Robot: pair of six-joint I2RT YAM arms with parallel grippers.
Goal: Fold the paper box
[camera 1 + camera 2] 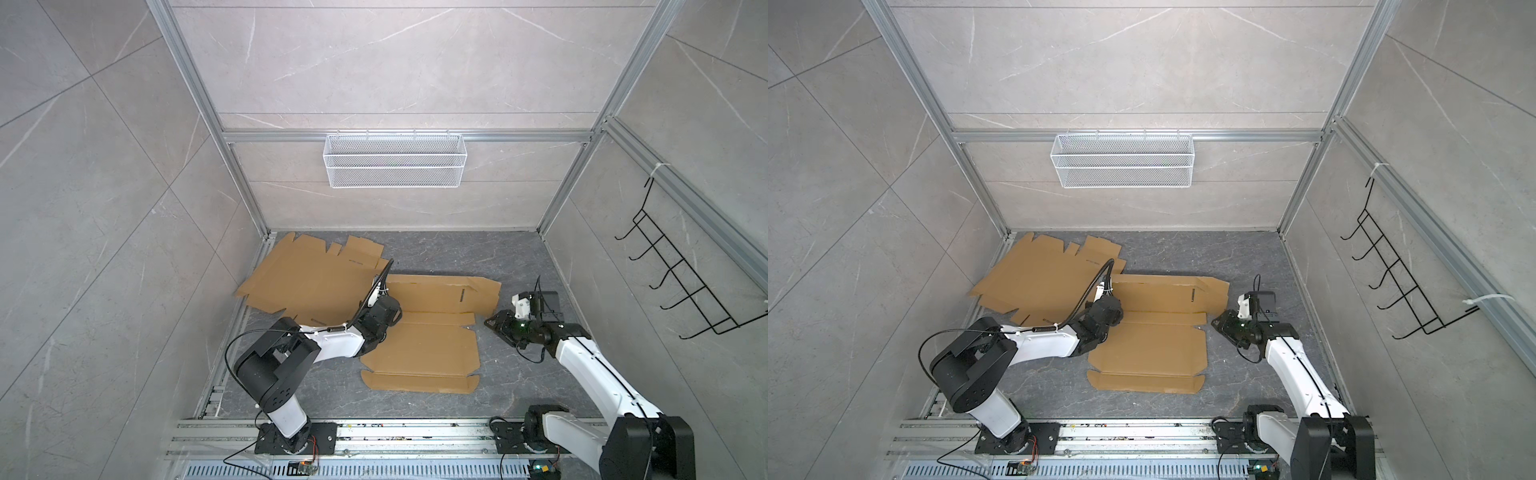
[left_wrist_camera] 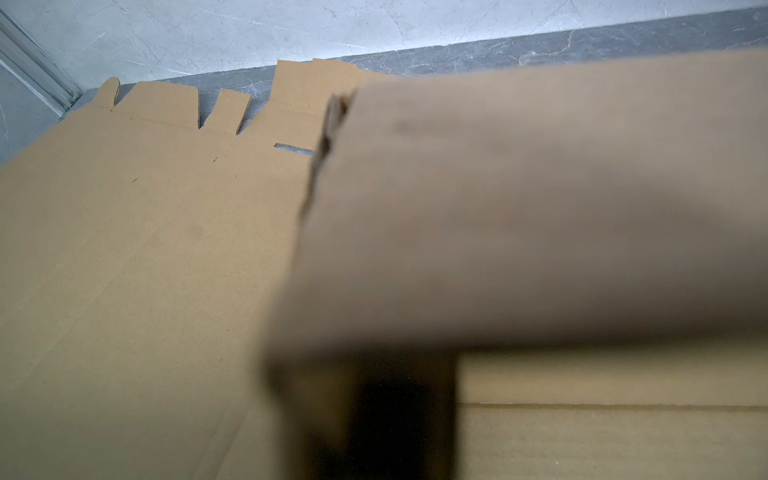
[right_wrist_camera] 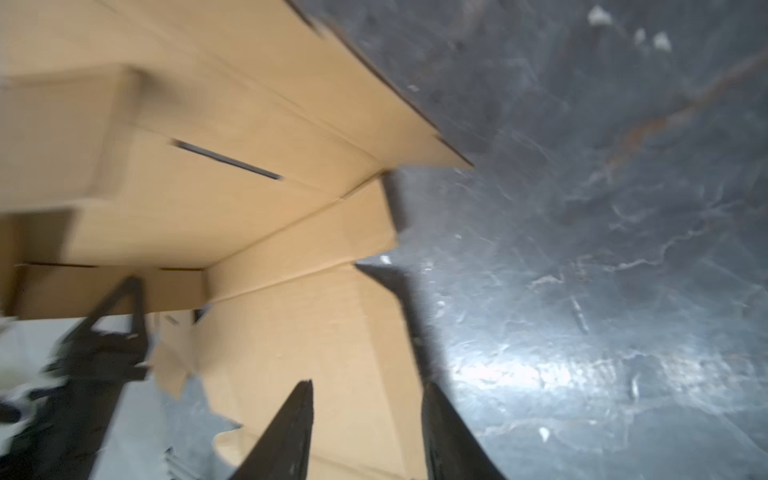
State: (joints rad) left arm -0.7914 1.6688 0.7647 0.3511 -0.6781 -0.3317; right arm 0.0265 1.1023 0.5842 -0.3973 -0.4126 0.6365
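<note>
paper box lies part-folded mid-bench, left flap raised, with a spare flat blank just behind it to the left. left fingers are clenched right at that raised flap. whether card is nipped between them, i can't tell. right fingers are spread, hovering at the box's right edge, gripping nothing. my read: this card is light and stiff, bends cleanly only on its score lines, and will spring back if let go. best hold looks like a flap's outer edge, close to the crease. thin edges could slip.
</note>
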